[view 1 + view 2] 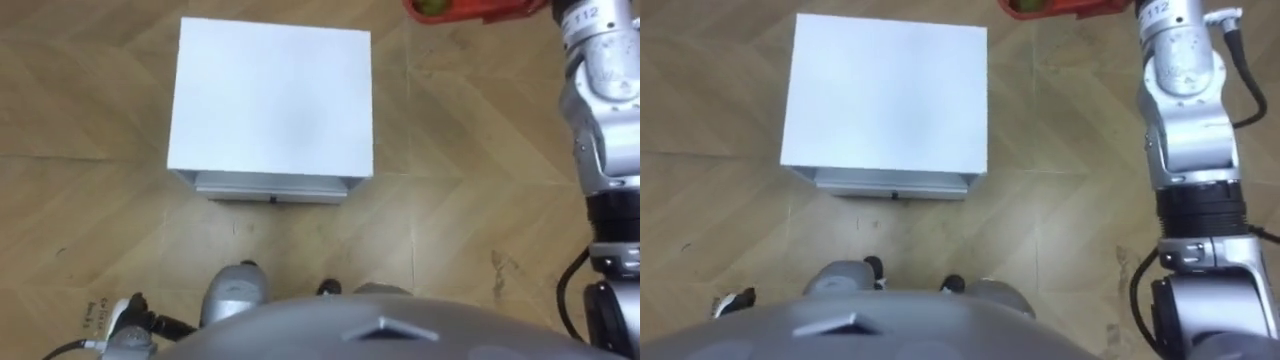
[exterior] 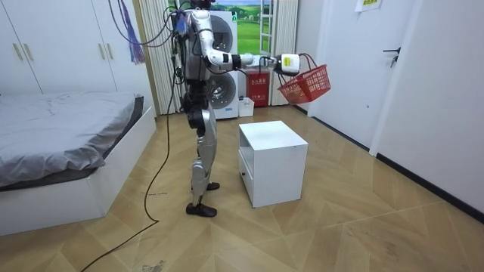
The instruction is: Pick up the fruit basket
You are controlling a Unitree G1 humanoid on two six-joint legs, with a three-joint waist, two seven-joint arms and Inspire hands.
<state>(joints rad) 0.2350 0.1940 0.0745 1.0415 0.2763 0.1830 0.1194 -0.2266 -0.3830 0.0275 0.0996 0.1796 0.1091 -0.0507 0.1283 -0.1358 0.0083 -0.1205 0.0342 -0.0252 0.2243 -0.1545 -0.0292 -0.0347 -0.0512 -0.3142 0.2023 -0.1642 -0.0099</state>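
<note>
The right hand (image 2: 288,63) is stretched out at shoulder height, fingers closed round the handle of the red fruit basket (image 2: 306,85), which hangs in the air, off the white table (image 2: 272,136). From the head it shows at 1 o'clock, a green fruit (image 1: 432,8) inside. The left hand (image 1: 122,325) shows low at 7 o'clock; its grasp cannot be told.

The red basket (image 1: 480,10) is cut off by the top edge of the eye views, so just a strip of it shows. A green fruit (image 1: 432,8) in it is cut off too, and its kind cannot be told. In the room view, the right hand (image 2: 290,63) by the basket's handle is too small to make out. The left hand (image 1: 122,325) peeks out at the bottom left, partly hidden.
</note>
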